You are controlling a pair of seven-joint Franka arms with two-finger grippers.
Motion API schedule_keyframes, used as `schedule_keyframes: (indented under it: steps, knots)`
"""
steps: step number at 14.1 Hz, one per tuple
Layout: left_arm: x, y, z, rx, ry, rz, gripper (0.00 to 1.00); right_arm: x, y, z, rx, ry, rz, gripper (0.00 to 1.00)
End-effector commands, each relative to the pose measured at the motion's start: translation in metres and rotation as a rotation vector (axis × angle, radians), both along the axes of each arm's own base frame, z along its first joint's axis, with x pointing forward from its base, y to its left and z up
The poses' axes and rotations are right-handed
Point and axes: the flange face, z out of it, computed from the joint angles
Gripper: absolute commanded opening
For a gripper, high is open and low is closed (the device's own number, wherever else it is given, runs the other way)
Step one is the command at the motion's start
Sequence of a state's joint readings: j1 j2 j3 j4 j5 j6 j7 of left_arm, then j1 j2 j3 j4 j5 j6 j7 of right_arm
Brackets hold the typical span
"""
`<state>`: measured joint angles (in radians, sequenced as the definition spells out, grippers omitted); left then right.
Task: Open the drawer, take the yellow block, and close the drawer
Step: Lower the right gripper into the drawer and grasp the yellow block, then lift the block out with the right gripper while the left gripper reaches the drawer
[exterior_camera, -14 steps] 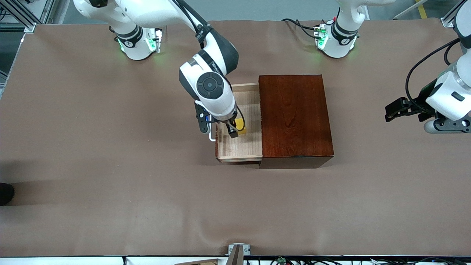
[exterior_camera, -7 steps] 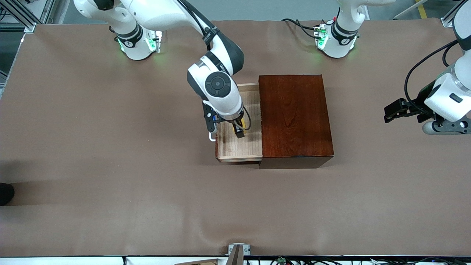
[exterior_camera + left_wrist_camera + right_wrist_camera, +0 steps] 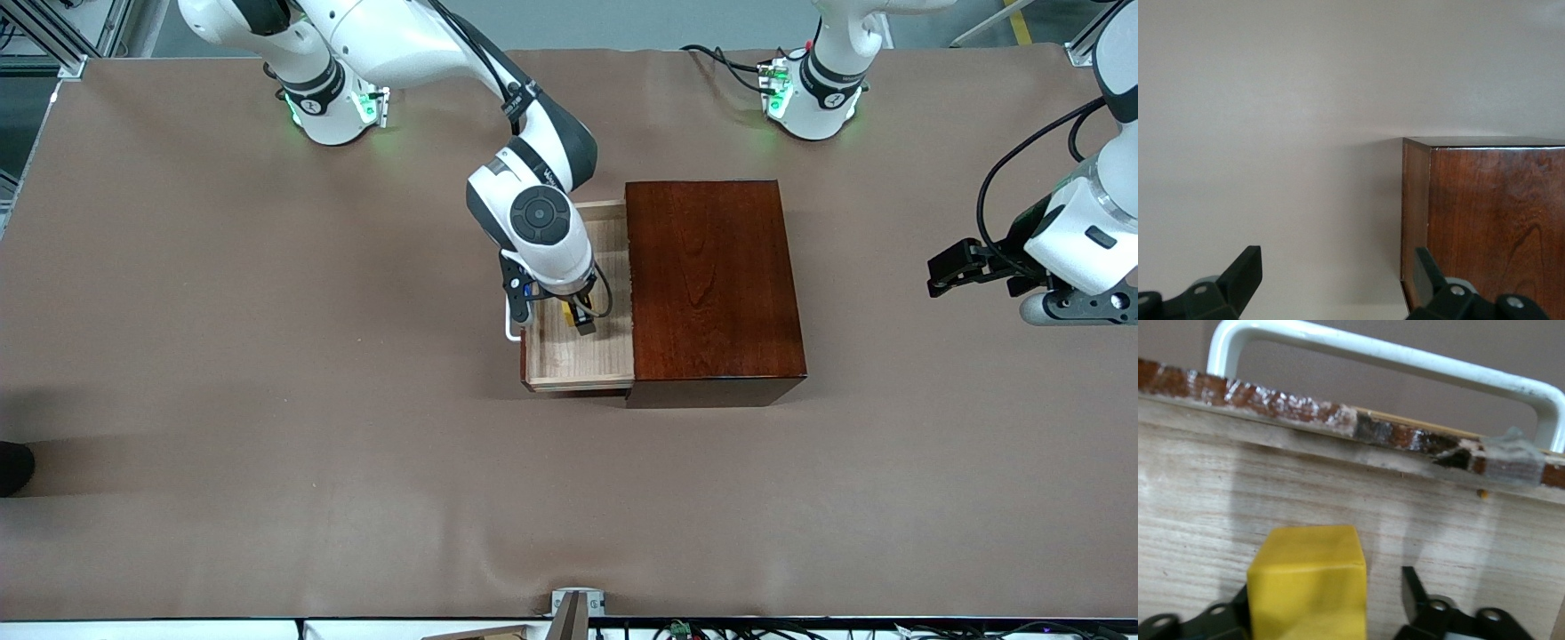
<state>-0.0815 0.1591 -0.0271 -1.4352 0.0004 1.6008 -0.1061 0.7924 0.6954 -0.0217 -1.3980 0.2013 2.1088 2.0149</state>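
The drawer [image 3: 578,360] of the dark reddish-brown wooden box [image 3: 711,284] is pulled out toward the right arm's end of the table, showing its pale wood floor [image 3: 1458,520] and white handle [image 3: 1391,353]. The yellow block [image 3: 1308,583] sits on the drawer floor. In the front view only a sliver of the block [image 3: 568,311] shows under the right hand. My right gripper [image 3: 1327,587] is down in the drawer and open around the block. One finger touches the block; the other finger [image 3: 1411,587] stands apart from it. My left gripper [image 3: 947,271] is open and empty and waits above the table at the left arm's end.
The left wrist view shows a corner of the box [image 3: 1491,220] over the brown table cover [image 3: 267,400]. The drawer's handle [image 3: 511,331] sticks out beside the right hand. The box body stands close beside the right gripper.
My right gripper has moved over the yellow block and down into the drawer, so the block now sits between its fingers. The left arm has hardly moved.
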Motion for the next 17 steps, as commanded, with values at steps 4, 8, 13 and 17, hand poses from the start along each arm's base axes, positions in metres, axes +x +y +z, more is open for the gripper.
schedule_keyframes:
  steps: [4,8,13,17]
  knots:
    - [0.002,-0.003,-0.004,-0.02,0.001,0.005,1.0,0.008,-0.007,0.018,0.014,-0.018,0.011,0.0]
    - [0.003,-0.005,-0.005,-0.024,-0.005,0.002,1.0,0.011,-0.007,0.042,0.023,-0.058,0.022,0.0]
    - [0.005,-0.006,-0.001,-0.013,-0.035,-0.003,1.0,0.01,-0.011,0.099,0.034,-0.158,0.111,0.0]
    - [0.005,-0.01,-0.001,-0.029,-0.033,-0.007,1.0,0.021,-0.035,0.129,0.043,-0.177,0.214,0.0]
